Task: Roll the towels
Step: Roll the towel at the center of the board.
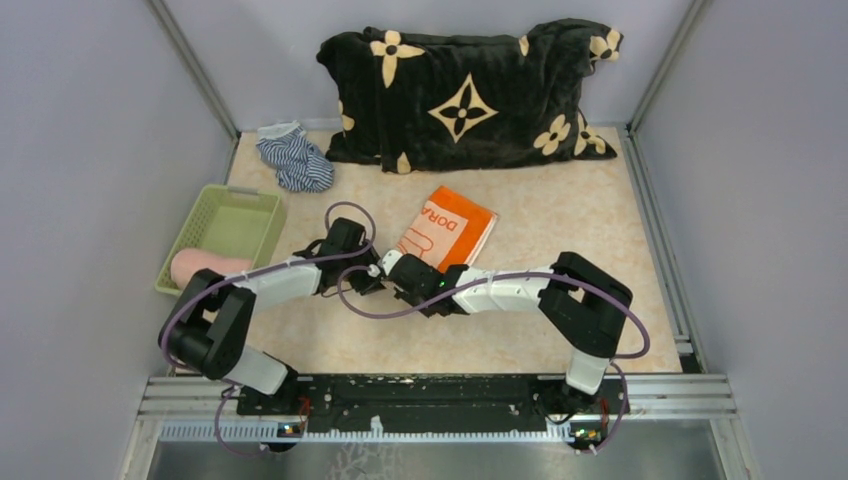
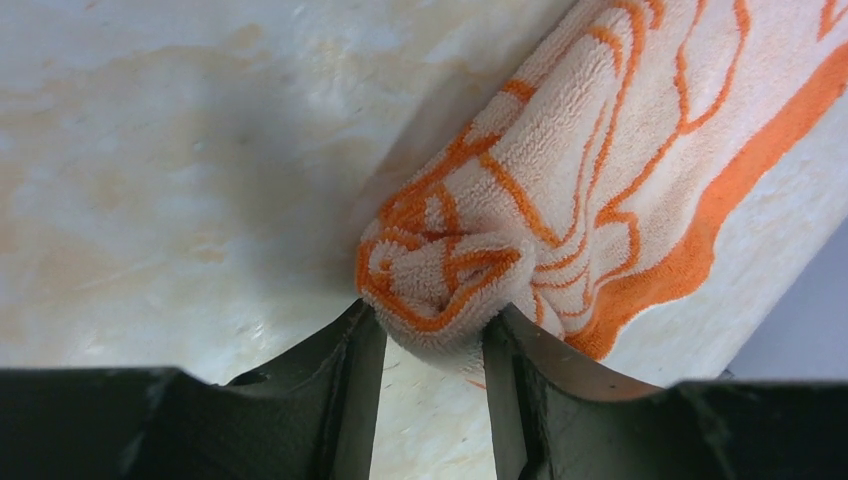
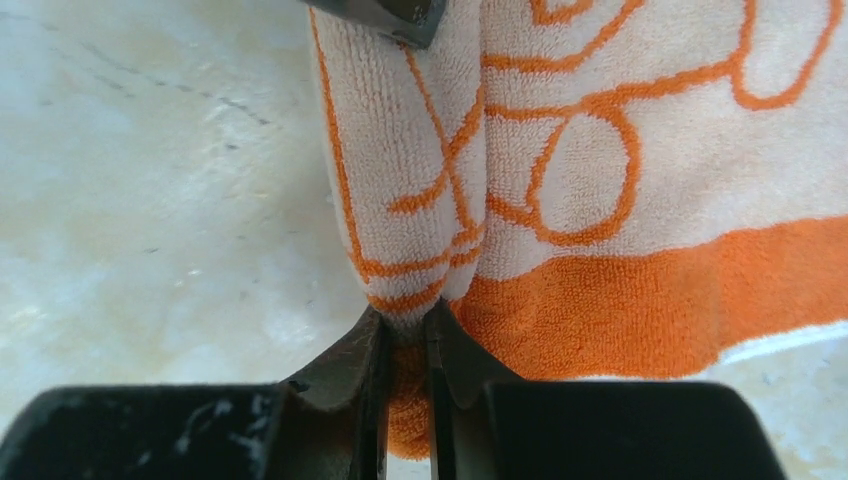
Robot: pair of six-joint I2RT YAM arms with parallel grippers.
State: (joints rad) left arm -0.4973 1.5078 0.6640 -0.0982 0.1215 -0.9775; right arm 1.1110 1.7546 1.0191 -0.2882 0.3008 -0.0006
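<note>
- Overhead, the orange towel (image 1: 447, 237) lies on the table (image 1: 560, 215) near its middle, in front of the black blanket (image 1: 465, 95). Its near-left end is covered by the two claws.
- There the left claw (image 1: 368, 278) and the right claw (image 1: 392, 266) meet almost tip to tip. From this view I cannot tell how their jaws stand.
- The pink towel (image 1: 203, 266) sits rolled at the near end of the green basket (image 1: 240, 215), at the table's left edge. A striped cloth (image 1: 293, 157) lies bunched behind the basket.
- Left wrist view: the left claw's fingers (image 2: 345, 385) are clamped on the end of the orange towel's rolled part, and the spiral of terry bulges between them. The roll runs away up and to the right on the table.
- Right wrist view: the right claw's fingers (image 3: 350, 375) are pinched nearly together on a narrow fold of the orange towel at its orange border. Flat printed cloth spreads to the right.
</note>
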